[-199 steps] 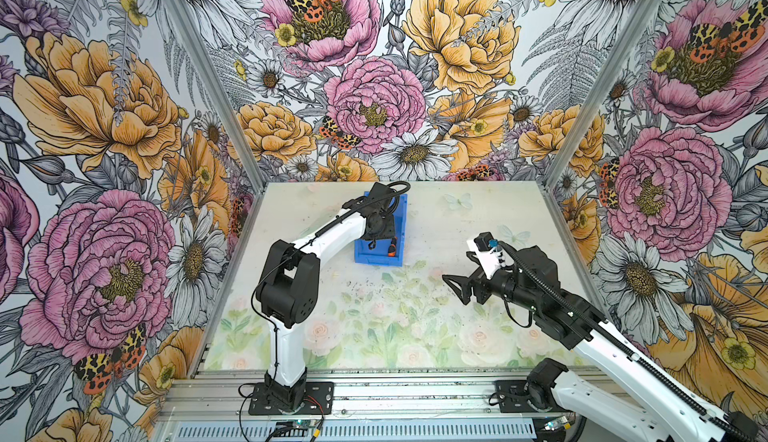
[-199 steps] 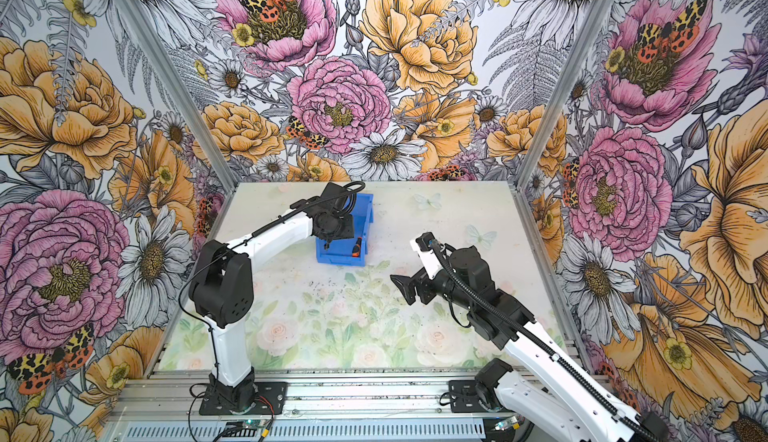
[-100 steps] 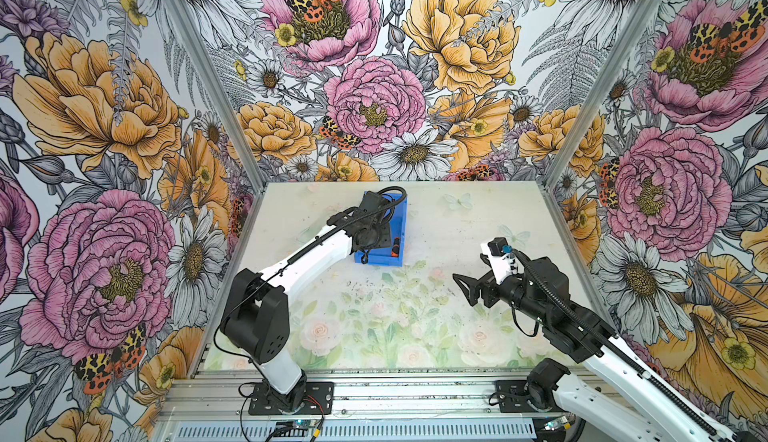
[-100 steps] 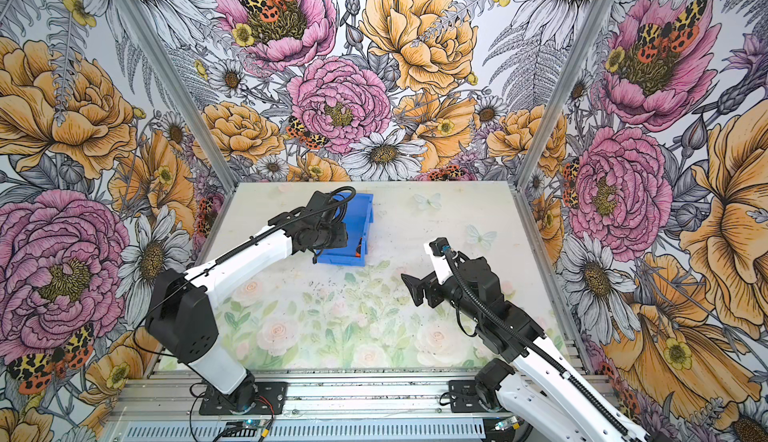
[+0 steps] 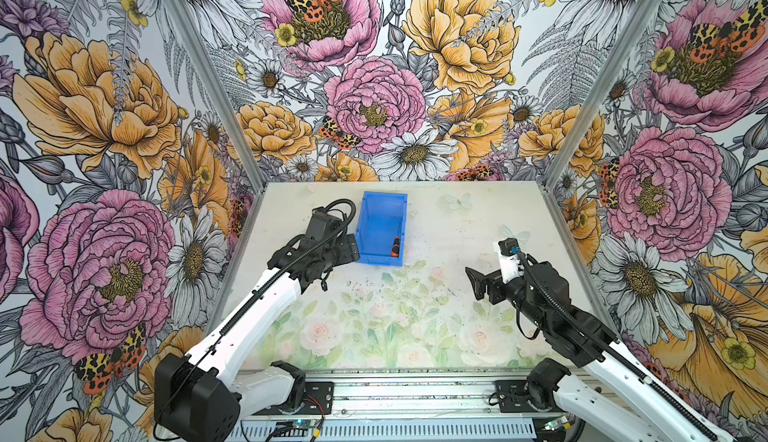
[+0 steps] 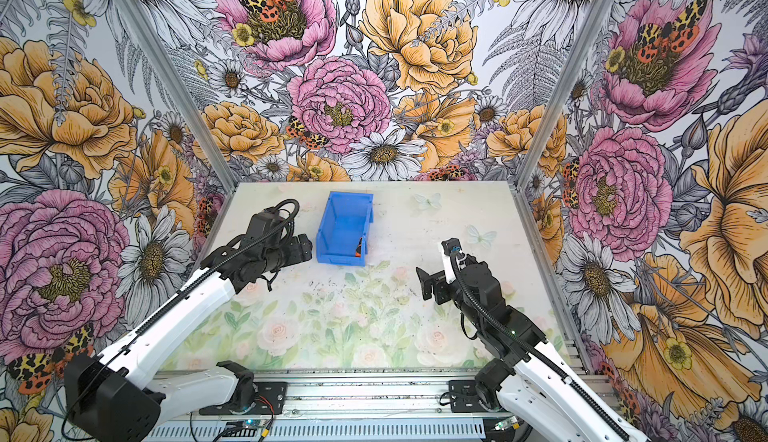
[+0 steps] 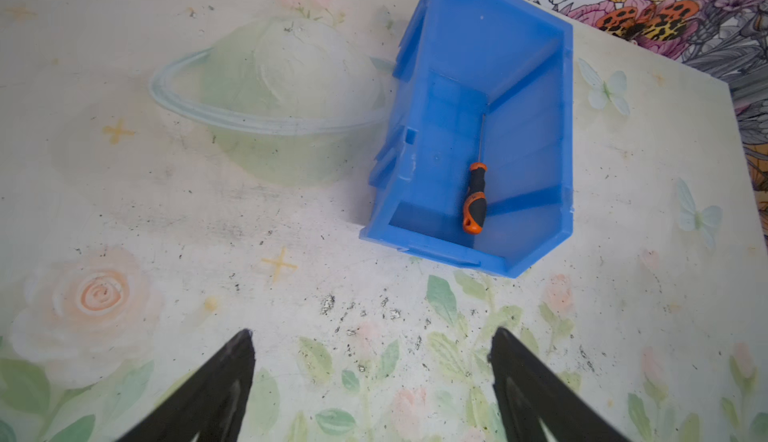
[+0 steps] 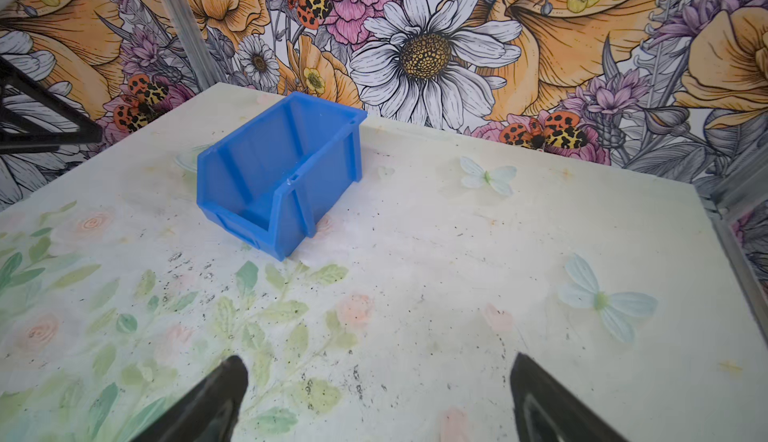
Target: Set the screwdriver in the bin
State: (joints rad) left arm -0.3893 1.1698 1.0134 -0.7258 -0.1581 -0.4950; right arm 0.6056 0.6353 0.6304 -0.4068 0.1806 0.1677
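1. The left arm has drawn back from over the bin (image 5: pixel 379 259) since a second ago, and its left pincer (image 7: pixel 372 332) now hangs just beside the bin's near left corner in both top views. The jaws are spread wide with nothing between them.
2. The screwdriver (image 7: pixel 476 199) lies flat on the floor of the bin, free of either pincer. Its orange-and-black handle points toward the low front lip, and the thin shaft runs along the foot of a side wall toward the back wall.
3. In a top view only the handle shows, at the bin's near right corner (image 6: pixel 358 249).
4. The blue bin stands upright toward the back of the flower-printed tabletop (image 5: pixel 440 228), left of the middle.
5. The right pincer (image 8: pixel 378 357) hovers over bare tabletop well apart from the bin, its jaws spread and empty. That arm has also eased back toward the near right side.
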